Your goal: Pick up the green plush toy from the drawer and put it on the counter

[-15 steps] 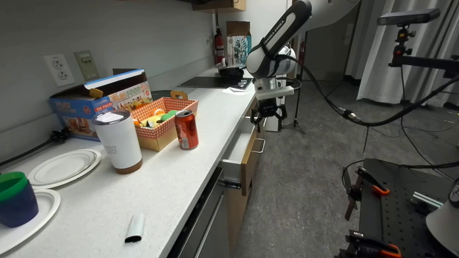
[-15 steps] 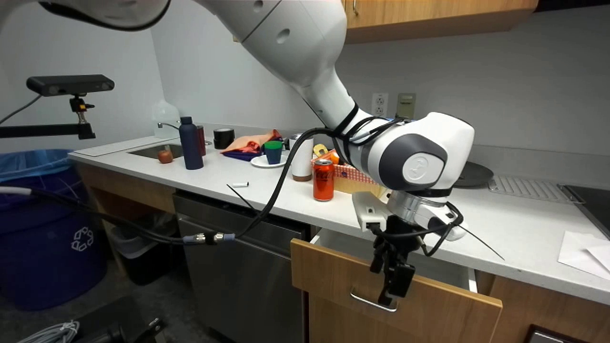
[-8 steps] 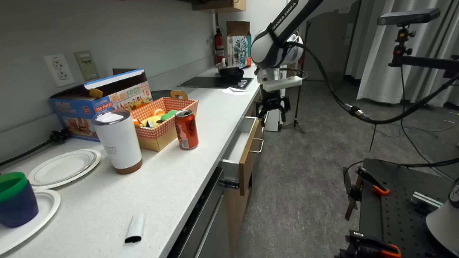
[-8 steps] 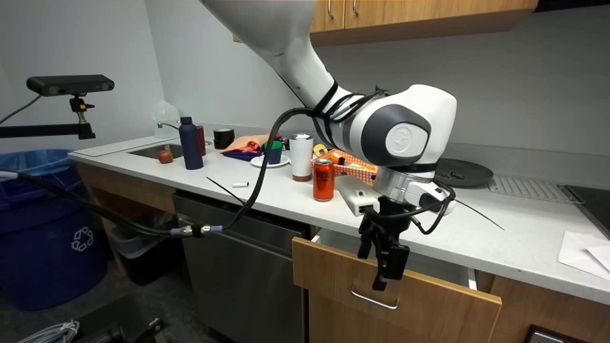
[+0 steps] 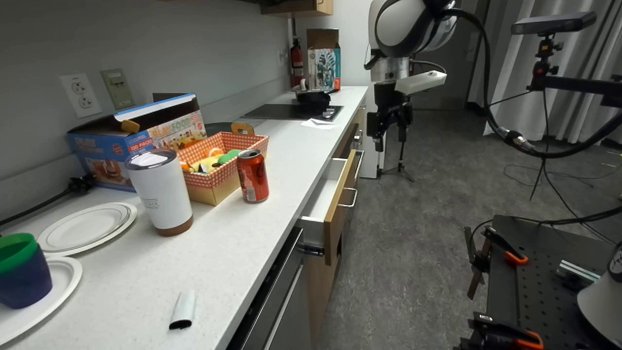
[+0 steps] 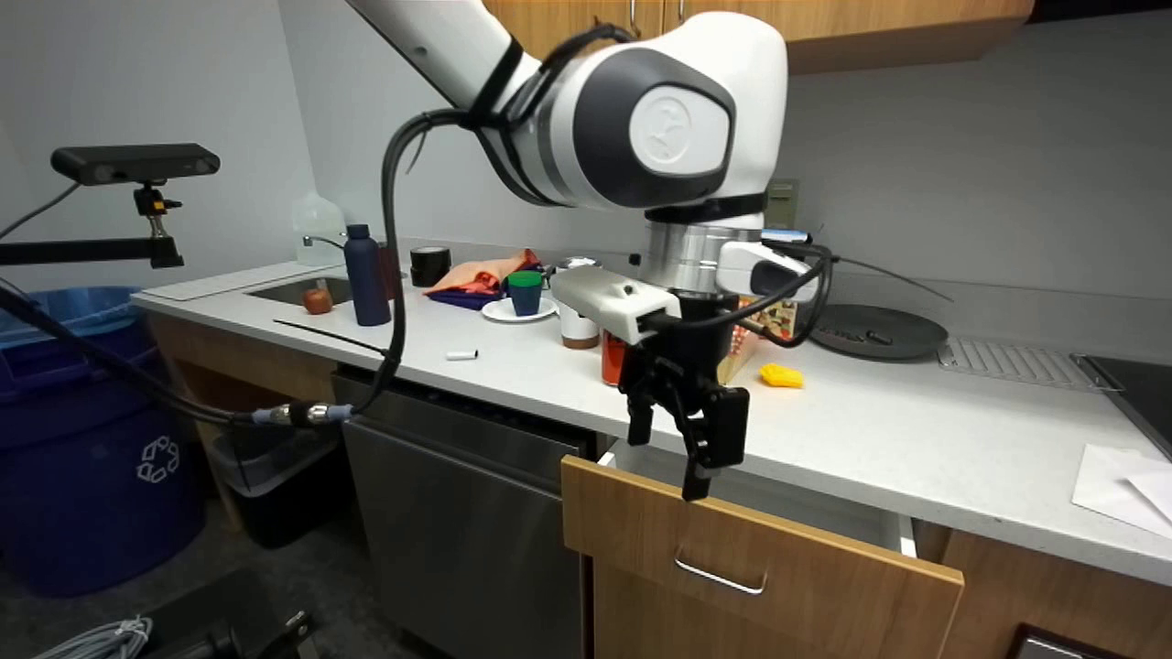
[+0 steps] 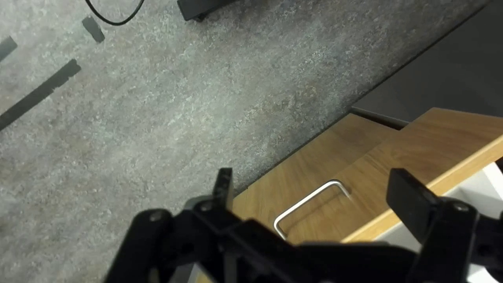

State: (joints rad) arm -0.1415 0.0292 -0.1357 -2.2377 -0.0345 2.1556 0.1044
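At 9 o'clock in an exterior view, we read "PLAY FOOD" and "PIECES" on an open blue cardboard box (image 5: 143, 141). At 8–9 o'clock in an exterior view: white recycling arrows (image 6: 158, 459) on a round dark-blue plastic bin (image 6: 82, 494).

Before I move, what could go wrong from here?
1. In the wrist view, the open gripper appears over the handle and front panel of the drawer; lowering straight down might clip either.
2. I cannot see the green plush toy in the visible part of the drawer, and some of its inside is hidden, so you might reach blind.
3. Swinging over the counter could tip the upright red can beside the basket.
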